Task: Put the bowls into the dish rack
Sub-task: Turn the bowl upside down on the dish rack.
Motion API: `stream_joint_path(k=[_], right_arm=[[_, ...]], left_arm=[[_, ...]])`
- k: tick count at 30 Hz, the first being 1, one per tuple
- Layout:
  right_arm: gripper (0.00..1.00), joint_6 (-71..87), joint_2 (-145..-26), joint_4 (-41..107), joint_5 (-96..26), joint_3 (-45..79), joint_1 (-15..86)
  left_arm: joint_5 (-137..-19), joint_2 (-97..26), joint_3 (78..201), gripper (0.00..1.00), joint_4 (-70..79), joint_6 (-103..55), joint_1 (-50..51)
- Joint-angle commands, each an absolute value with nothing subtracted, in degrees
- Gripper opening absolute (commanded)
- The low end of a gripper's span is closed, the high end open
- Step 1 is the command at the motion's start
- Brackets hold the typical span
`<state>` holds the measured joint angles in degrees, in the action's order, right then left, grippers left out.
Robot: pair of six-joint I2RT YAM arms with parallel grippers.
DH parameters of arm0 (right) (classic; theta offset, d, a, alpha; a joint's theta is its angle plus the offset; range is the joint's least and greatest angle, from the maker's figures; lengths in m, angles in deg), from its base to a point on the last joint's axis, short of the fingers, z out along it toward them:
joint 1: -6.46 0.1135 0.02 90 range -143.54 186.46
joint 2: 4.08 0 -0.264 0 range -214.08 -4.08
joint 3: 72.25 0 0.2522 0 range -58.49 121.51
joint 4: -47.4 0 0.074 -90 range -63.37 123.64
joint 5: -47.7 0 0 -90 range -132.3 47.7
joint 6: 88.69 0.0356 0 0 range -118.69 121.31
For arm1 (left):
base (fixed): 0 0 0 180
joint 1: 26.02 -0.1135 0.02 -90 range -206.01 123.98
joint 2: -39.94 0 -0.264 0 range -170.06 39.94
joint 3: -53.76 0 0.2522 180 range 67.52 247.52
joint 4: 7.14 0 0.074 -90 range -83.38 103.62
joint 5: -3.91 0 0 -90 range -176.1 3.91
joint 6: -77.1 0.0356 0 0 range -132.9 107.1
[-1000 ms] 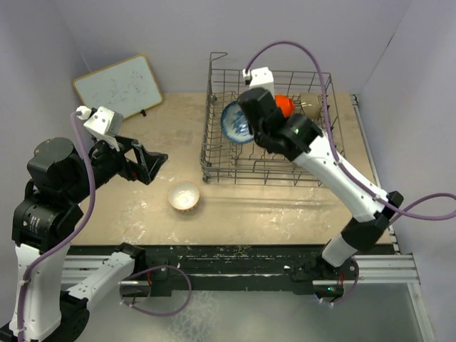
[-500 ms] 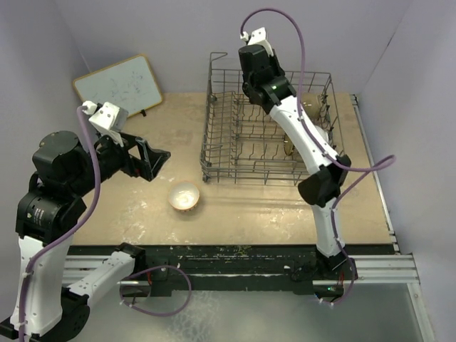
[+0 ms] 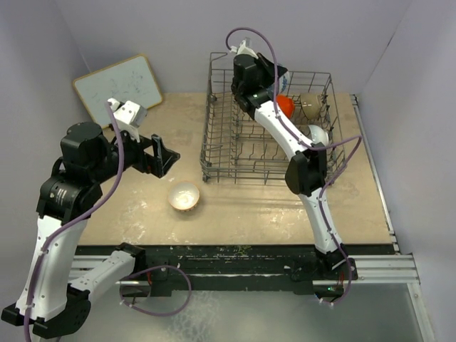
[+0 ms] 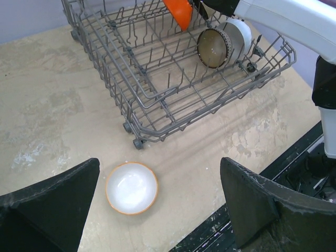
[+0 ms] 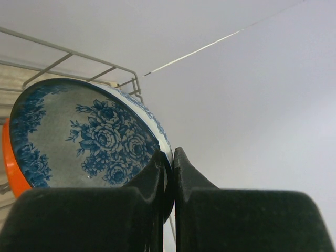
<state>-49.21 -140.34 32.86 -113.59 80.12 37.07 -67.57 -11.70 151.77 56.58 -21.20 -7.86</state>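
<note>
Pincer status, rack loading
You see the right pincer (image 5: pixel 169 157) clamped on the blue-and-white bowl (image 5: pixel 89 136) rim at the dish rack (image 3: pixel 235 153) far end; the left pincer (image 3: pixel 162 153) gapes above the counter (image 3: pixel 285 206).

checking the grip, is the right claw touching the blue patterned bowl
Touching. The right wrist view shows the right claw shut on the rim of the blue-and-white bowl, a finger on each side.

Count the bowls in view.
6: cream bowl on the table; orange, beige, brown-rimmed, white in the dish rack; blue-and-white in the right gripper. Others may be hidden.
</note>
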Motion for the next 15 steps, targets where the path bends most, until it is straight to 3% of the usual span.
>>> stream_joint_path(k=[1, 15], right_arm=[[0.0, -61.18, -140.13, 46.88, -117.53, 81.59, 36.87], [0.0, -56.52, -144.16, 39.06, -115.11, 80.28, 37.38]], left_arm=[[-65.88, -11.81, 150.67, 0.99, 51.96, -19.96, -7.59], [-64.74, -11.68, 148.66, 0.99, 50.57, -19.41, -7.57]])
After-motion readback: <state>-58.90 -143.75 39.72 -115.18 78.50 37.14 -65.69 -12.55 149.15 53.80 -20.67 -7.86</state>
